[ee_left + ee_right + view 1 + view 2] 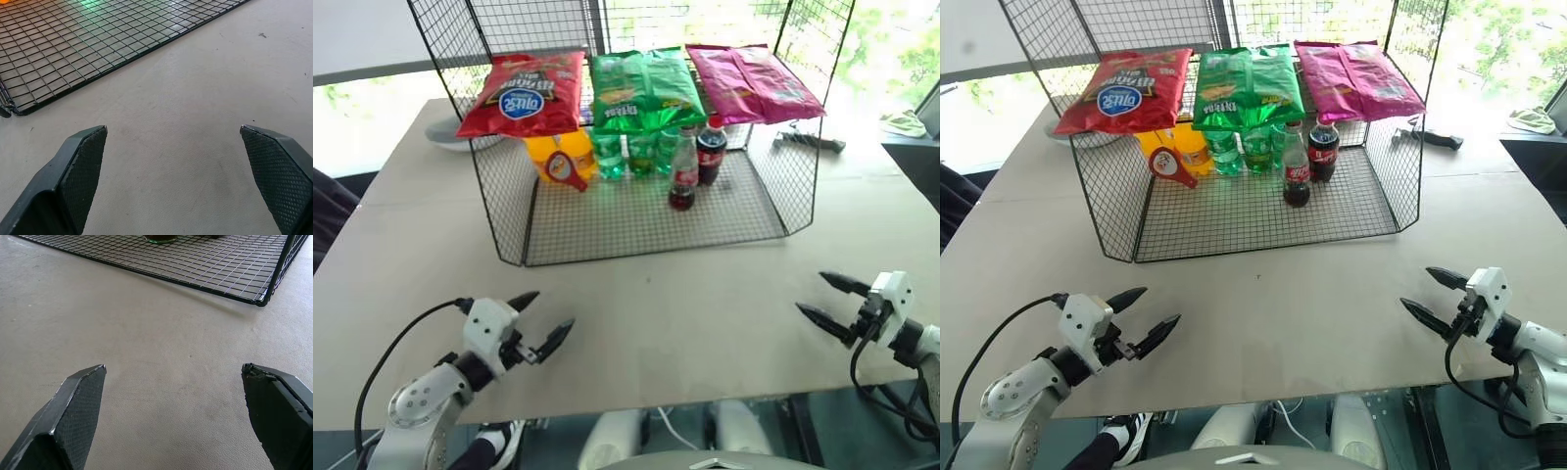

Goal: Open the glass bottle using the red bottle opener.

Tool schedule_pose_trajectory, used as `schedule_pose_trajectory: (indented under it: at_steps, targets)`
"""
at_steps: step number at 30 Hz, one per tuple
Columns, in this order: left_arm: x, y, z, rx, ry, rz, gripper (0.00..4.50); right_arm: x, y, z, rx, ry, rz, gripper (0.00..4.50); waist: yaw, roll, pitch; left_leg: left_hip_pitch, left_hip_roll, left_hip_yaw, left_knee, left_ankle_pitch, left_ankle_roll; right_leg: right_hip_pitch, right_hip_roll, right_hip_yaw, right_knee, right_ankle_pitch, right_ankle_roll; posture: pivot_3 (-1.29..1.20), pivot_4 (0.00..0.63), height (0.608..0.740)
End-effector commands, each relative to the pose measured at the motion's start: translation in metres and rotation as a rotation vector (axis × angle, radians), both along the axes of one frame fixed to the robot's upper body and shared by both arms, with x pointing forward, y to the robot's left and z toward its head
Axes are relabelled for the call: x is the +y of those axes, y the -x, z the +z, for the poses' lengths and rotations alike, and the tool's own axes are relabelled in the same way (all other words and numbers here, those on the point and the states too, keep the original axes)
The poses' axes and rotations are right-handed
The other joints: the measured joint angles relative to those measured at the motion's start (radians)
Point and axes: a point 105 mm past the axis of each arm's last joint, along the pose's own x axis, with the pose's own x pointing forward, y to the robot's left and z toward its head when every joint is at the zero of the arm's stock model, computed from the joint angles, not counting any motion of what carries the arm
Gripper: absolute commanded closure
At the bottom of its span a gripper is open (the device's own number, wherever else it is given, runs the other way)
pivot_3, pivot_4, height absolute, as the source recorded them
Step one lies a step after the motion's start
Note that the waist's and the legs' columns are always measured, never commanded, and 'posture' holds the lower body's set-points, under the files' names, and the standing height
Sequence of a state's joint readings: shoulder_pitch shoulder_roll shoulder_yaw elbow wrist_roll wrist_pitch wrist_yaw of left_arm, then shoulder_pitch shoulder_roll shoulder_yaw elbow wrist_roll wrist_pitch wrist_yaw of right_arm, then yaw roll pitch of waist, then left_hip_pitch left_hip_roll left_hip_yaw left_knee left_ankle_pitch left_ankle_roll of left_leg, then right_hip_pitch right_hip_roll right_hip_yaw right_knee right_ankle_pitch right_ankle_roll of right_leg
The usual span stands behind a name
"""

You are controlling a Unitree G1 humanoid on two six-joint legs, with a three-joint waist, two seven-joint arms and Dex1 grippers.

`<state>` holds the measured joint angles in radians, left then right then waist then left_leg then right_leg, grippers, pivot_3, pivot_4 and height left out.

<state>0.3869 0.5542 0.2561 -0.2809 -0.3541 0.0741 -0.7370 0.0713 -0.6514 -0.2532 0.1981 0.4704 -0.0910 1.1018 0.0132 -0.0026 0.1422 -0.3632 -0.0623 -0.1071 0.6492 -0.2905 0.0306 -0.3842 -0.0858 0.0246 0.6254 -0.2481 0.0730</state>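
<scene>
Looking down over the arms, you see a wire mesh rack (636, 230) standing on a beige table (685, 313), well beyond both grippers. Three chip bags lie on its upper shelf: a red chip bag (522, 93) with a blue oval logo and white lettering that reads upside down from here, a green chip bag (644, 90) with white lettering, also upside down, and a magenta chip bag (751, 83) whose print you cannot read.

On the rack's lower floor, the glass bottle (683, 174) stands upright toward the front, with dark liquid low down and a red label with white script too small to read. Just beside it, on its right and slightly behind, stands a darker plastic cola bottle (711, 150) with a red cap. Green soda bottles (636, 155) stand in a row behind, and a yellow pack (560, 152) sits to their left. The red bottle opener (566, 168) hangs tilted in front of the yellow pack, apart from the glass bottle.

Your left gripper (543, 323) hovers over bare table with its fingers spread wide and empty. Your right gripper (830, 302) does likewise, fingers wide apart, holding nothing.

Bright windows with green foliage stand beyond the table, and a dark tool (811, 142) lies on the table right of the rack.
</scene>
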Motion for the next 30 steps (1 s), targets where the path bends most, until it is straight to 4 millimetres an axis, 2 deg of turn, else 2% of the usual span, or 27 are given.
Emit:
schedule_pose_trajectory:
  at_steps: [1,6,22,26,30]
  targets:
    - [0.003,-0.002,0.002,-0.018,-0.015,-0.004,0.00,-0.005,0.000,0.011,-0.048,0.025,0.000,0.05,0.000,0.000,0.000,0.000,0.000,0.000,0.000,0.000,0.000,0.000,0.000,0.000,0.000,0.000,0.000,0.00,0.150,0.740]
    - [0.002,-0.007,0.000,-0.017,-0.022,-0.025,0.00,-0.005,0.006,0.009,-0.048,0.030,-0.005,0.05,0.001,0.000,0.000,0.000,0.000,0.000,0.000,0.000,0.000,-0.001,0.000,-0.001,0.000,0.000,0.000,0.00,0.150,0.740]
    - [0.001,-0.008,-0.001,-0.033,-0.017,-0.017,0.00,0.000,0.004,0.005,-0.055,0.022,-0.001,0.05,0.000,0.000,0.000,0.000,0.000,0.000,0.000,0.000,0.000,-0.001,0.000,0.000,0.000,0.000,0.000,0.00,0.150,0.740]
    - [-0.003,-0.021,0.015,-0.111,0.038,0.011,0.00,0.017,0.002,0.008,-0.073,-0.003,0.044,0.05,0.001,0.000,0.000,0.000,0.000,0.000,0.000,0.000,0.000,-0.001,0.000,0.000,0.000,0.000,0.000,0.00,0.150,0.740]
    - [-0.010,-0.042,0.039,-0.229,0.122,0.058,0.00,0.050,0.002,0.019,-0.111,-0.070,0.115,0.05,0.001,0.000,0.000,0.000,0.000,0.000,0.000,0.000,0.000,-0.002,0.000,0.000,0.001,0.000,0.000,0.00,0.150,0.740]
